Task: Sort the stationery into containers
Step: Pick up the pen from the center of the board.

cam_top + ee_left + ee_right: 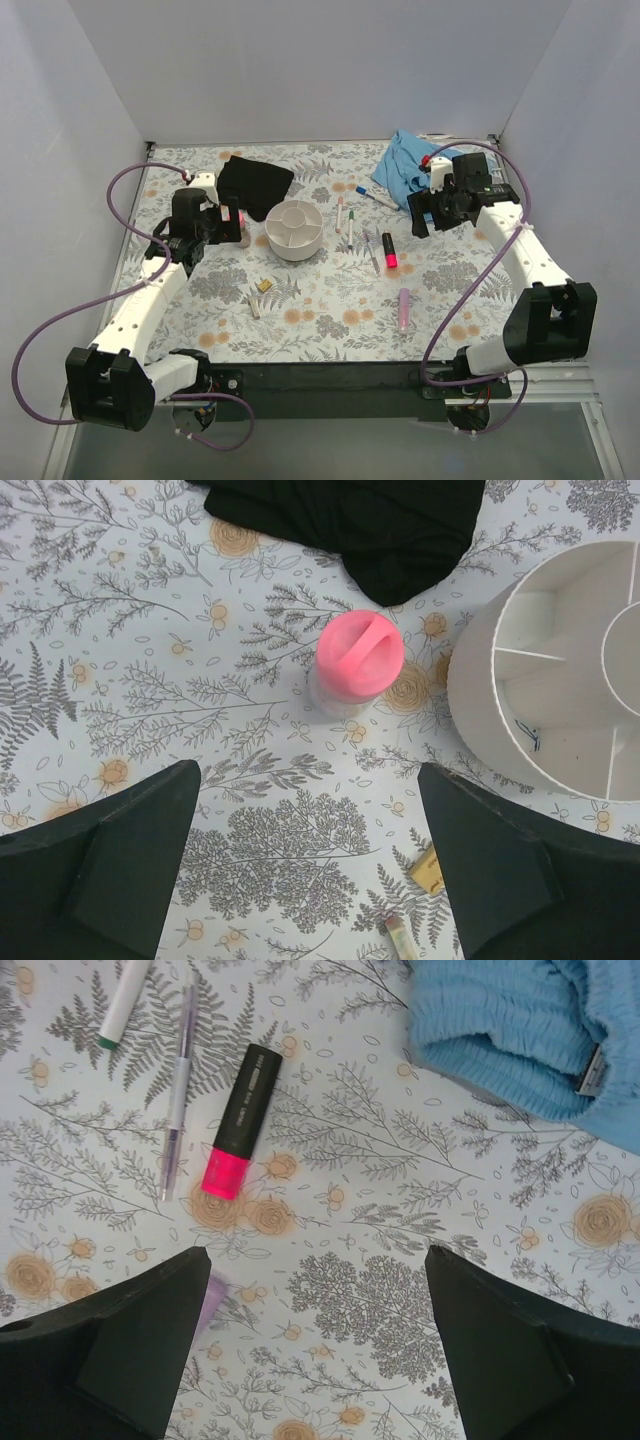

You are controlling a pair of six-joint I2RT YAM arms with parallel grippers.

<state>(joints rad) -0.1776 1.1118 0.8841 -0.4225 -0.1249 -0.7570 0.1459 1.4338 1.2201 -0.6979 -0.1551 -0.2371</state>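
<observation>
The white compartment bowl (295,230) stands mid-table and is at the right edge of the left wrist view (560,670). My left gripper (212,226) (310,850) is open and empty, just short of the upright pink-capped bottle (241,222) (360,655). Tan pieces (263,285) (428,868) lie near it. My right gripper (420,216) (315,1340) is open and empty, above bare table beside the black-and-red highlighter (389,250) (240,1120). Thin pens (351,228) (178,1090) lie right of the bowl. The pink tube (404,308) (210,1295) lies nearer the front.
A flat black pouch (254,184) (360,520) lies behind the bottle. A blue cloth (408,165) (530,1030) is bunched at the back right, next to my right gripper. White walls close in the table on three sides.
</observation>
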